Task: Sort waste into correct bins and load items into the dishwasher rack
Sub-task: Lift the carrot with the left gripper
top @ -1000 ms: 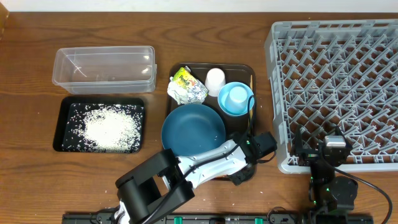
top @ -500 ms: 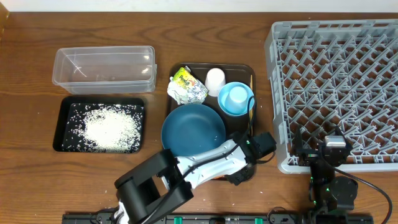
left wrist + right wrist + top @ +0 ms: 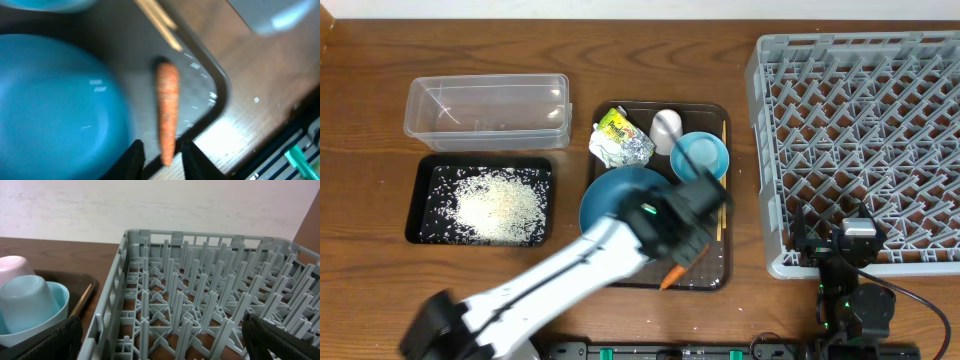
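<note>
Showing unreadable print (yellow-green), wrapper [image 3: 621, 140] beside cup [image 3: 666, 127].

Colours and patterns. The table [image 3: 380, 150] was brown wood with visible grain. The rack [image 3: 860, 130] at its right edge was plain grey, a lattice of pegs. The box [image 3: 487, 110] near the left edge was clear; the black tray [image 3: 420, 200] beside it carried white rice [image 3: 498, 205] in a speckled patch. On the dark-brown serving tray [image 3: 715, 112], the dish [image 3: 620, 200] was dark blue, the bowl [image 3: 705, 160] light blue, the cup [image 3: 667, 125] white, the wrapper [image 3: 620, 140] white with yellow-green print, the chopsticks [image 3: 723, 190] pale wood, and the carrot [image 3: 167, 107] orange. The left arm [image 3: 560, 275] was white and black.
</note>
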You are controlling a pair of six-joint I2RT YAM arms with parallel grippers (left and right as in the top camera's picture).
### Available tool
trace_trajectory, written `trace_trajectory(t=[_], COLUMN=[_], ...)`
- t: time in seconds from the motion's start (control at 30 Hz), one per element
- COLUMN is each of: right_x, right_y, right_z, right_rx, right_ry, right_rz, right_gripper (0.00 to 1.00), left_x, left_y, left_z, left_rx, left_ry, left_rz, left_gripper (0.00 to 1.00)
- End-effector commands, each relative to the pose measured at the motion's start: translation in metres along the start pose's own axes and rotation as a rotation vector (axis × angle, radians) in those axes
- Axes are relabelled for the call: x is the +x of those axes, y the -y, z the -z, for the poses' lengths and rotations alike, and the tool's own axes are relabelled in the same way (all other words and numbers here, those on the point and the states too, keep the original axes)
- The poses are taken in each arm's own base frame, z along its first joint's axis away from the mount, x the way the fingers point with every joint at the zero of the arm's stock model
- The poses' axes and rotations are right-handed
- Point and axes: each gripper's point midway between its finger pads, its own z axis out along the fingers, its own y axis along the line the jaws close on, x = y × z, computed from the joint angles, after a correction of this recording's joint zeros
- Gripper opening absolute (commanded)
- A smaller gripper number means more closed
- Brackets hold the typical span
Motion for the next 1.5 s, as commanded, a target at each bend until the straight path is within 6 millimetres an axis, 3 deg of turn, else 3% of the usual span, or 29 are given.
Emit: trace_trajectory(t=[0.0,0.13,0.63,0.77,0.93,1.1,1.47], right_x=[0.001,0.001,0.000,0.001,0.001,0.000,0.000], right_y=[-0.003,-0.003,-0.003,-0.003,-0.003,-0.003,-0.003], right_z=[0.000,0.000,0.000,0.000,0.000,0.000,0.000], right_rx=[-0.008,-0.008,-0.008,-0.008,-0.008,-0.008,-0.008], right_ry=[0.000,0.000,0.000,0.000,0.000,0.000,0.000], right_rz=[0.014,0.014,0.014,0.014,0.014,0.014,0.014], right_gripper=[0.99,0.99,0.99,0.99,0.99,0.99,0.99], left_x=[-0.008,0.003,0.055,0.063,0.068,0.061,0.053], left_y=[-0.021,-0.012,0.035,0.034,0.019,0.005,0.007], left_z=[0.024,0.020,-0.064,-0.084,-0.105,-0.109,-0.105], left_rx=[0.041,0.149,0.159,0.123,0.026,-0.059,-0.059], left_ry=[0.050,-0.004,-0.244,-0.288,-0.317,-0.284,-0.258], left_rz=[0.099,0.087,-0.022,-0.041,-0.026,-0.018,-0.020], left_gripper=[0.36,0.40,0.40,0.40,0.40,0.40,0.40])
